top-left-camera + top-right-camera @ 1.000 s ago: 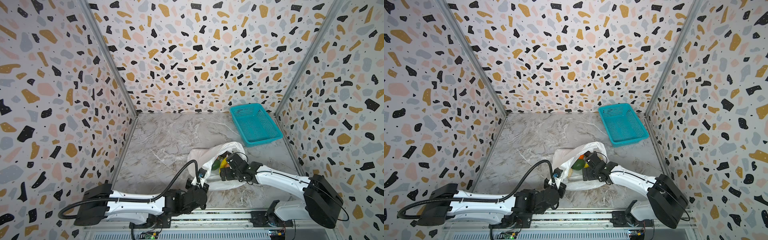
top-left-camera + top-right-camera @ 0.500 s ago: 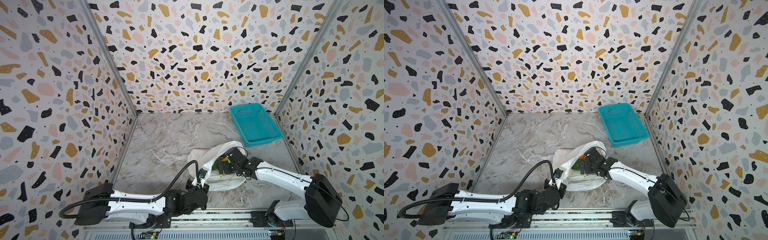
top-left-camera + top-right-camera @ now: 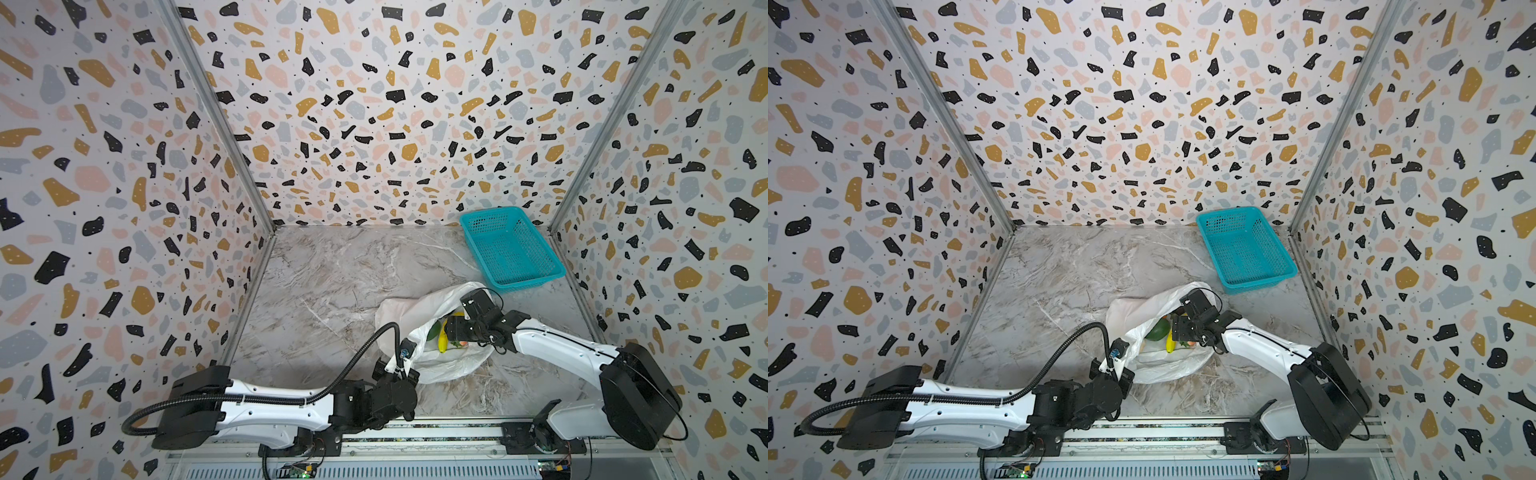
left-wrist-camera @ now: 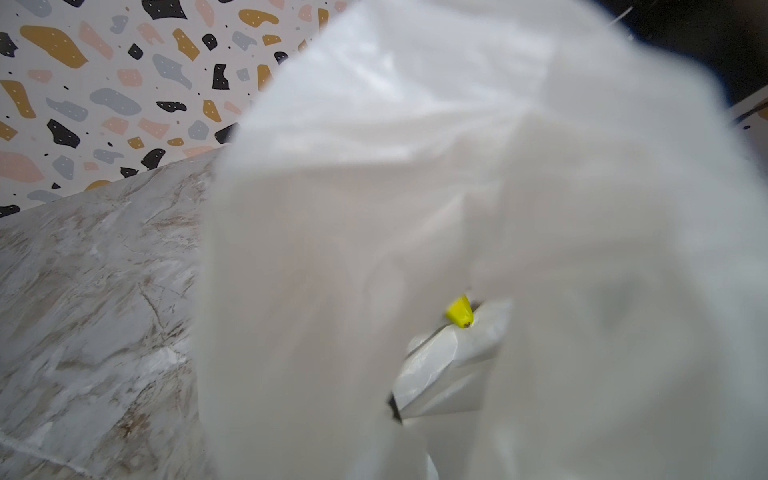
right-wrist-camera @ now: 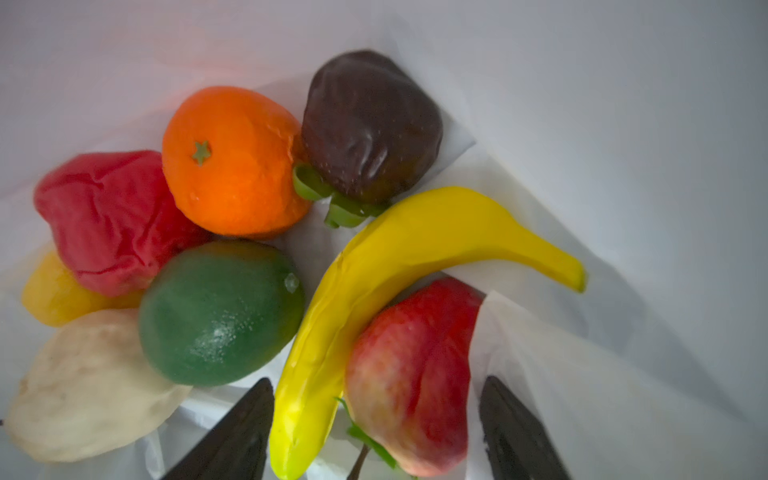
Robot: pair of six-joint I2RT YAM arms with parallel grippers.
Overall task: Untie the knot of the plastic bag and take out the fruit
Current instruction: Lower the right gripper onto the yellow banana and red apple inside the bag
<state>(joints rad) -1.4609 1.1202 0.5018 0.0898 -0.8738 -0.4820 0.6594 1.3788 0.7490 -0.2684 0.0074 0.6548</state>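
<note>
While the left jaws [image 3: 400, 368] are clenching what looks like the near rim of the thin, crinkly, translucent white plastic bag [image 3: 415, 307] just above the grey marbled bench [image 3: 332, 291], the bag's mouth is gaping and no knot is showing. Blurred plastic is filling the space ahead of those jaws in the left wrist view.

Inside the bag, the right jaws [image 5: 376, 386] are standing apart and gripping nothing yet. Lying directly between them are the near end of the long yellow banana [image 5: 415, 257] and, pressed against it, the rounded pinkish-red fruit [image 5: 411, 374]. The banana's long axis is running away from the jaws along their reach, then curving aside, so a pinch here would be crossing its narrow end. Further ahead are sitting the green fruit [image 5: 220, 311], the orange [image 5: 232, 162] and the dark purple-brown fruit [image 5: 370, 124].

The right arm is clearly the nearer one. The teal mesh basket [image 3: 509, 249] is lying empty behind the right jaws, past the bag's far rim.
</note>
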